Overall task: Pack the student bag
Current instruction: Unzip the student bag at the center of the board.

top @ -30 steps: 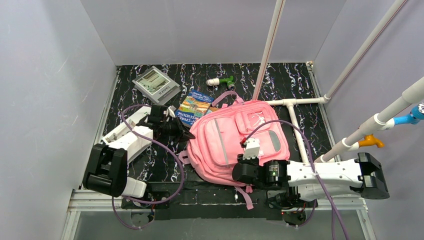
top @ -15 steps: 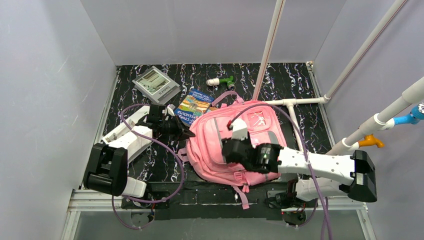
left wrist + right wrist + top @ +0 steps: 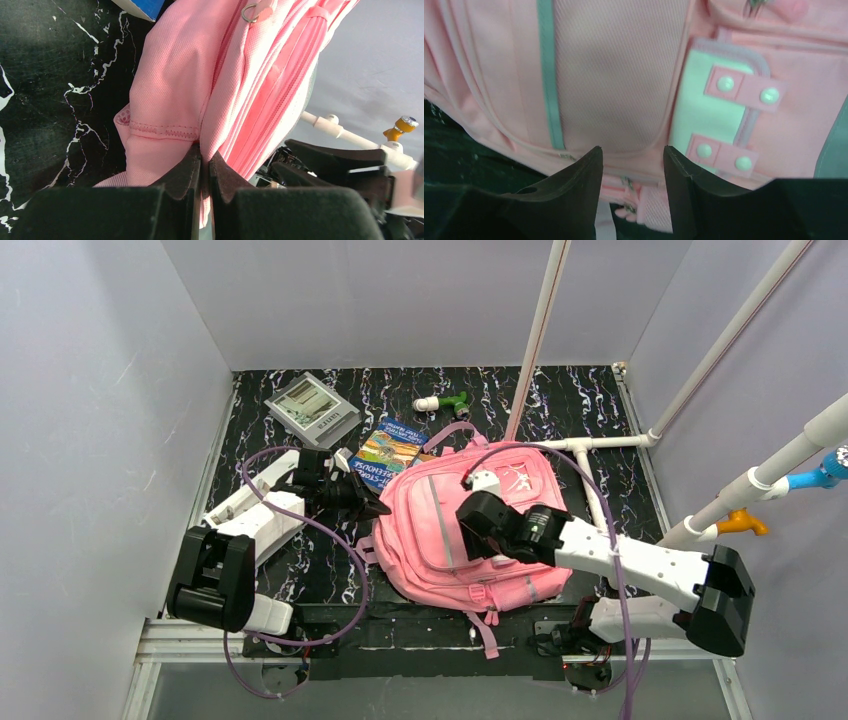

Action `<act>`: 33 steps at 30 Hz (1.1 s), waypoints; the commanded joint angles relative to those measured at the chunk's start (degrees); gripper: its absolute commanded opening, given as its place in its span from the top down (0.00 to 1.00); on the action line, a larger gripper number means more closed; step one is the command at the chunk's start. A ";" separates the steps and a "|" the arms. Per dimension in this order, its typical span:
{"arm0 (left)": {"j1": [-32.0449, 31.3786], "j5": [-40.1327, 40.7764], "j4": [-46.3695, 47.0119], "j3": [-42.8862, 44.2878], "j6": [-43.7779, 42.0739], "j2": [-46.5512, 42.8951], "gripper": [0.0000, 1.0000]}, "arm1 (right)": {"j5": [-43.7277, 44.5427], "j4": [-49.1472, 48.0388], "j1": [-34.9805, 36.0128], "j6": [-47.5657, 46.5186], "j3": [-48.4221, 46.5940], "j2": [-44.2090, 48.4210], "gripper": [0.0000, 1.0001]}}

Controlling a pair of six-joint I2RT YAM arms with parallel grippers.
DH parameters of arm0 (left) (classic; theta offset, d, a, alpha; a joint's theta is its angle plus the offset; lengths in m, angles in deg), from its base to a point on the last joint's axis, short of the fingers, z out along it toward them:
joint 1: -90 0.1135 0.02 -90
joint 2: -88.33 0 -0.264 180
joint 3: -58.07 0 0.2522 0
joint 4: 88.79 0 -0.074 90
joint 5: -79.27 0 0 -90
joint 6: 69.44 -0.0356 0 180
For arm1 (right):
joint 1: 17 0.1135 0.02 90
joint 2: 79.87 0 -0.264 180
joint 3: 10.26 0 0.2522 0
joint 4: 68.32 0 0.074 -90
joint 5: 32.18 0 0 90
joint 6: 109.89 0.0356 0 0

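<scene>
Jaws of the left gripper (image 3: pixel 204 156) are seen pinched almost shut on a seam fold at the side of the bag (image 3: pixel 175 85), with fabric caught between the pads. Jaws of the right gripper (image 3: pixel 631 152) are held apart at a middling width with nothing between them, poised over the front pocket. The grey stripe (image 3: pixel 546 75) is ahead and to the left of them, the buckle patch (image 3: pixel 709 115) ahead and to the right. What looks like a zip pull (image 3: pixel 626 184) is glimpsed just under the gap.

The step is judged to be opening the bag, with packing not yet begun. It is best done with the left pinch held firm so that the soft body is anchored. The right jaws are then lowered squarely onto the pull, closed on the tab alone and not on loose cloth, and drawn along the zip line rather than upward.

The bag is laid flat on the table (image 3: pixel 600 410), front up, directly beneath the right jaws and to the right of the left ones. Its long axis is set left-to-right, slightly skewed. Its handle end is pointed to the left, toward the left jaws, and its bottom to the right.
</scene>
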 commanded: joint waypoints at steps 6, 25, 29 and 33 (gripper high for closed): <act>-0.23 -4.39 1.77 2.57 -0.11 -0.76 1.00 | -12.53 13.16 1.69 6.11 6.28 9.40 0.56; -0.28 -4.57 1.36 1.71 0.50 -3.36 1.00 | -2.23 0.84 9.71 5.40 12.52 -0.64 0.60; -0.24 -4.57 1.58 1.37 0.74 -3.34 1.00 | -2.61 -0.97 11.30 5.44 12.22 -2.22 0.65; -0.33 -4.55 1.80 1.52 0.86 -3.37 1.00 | -2.10 -2.05 13.19 6.81 11.24 -2.50 0.78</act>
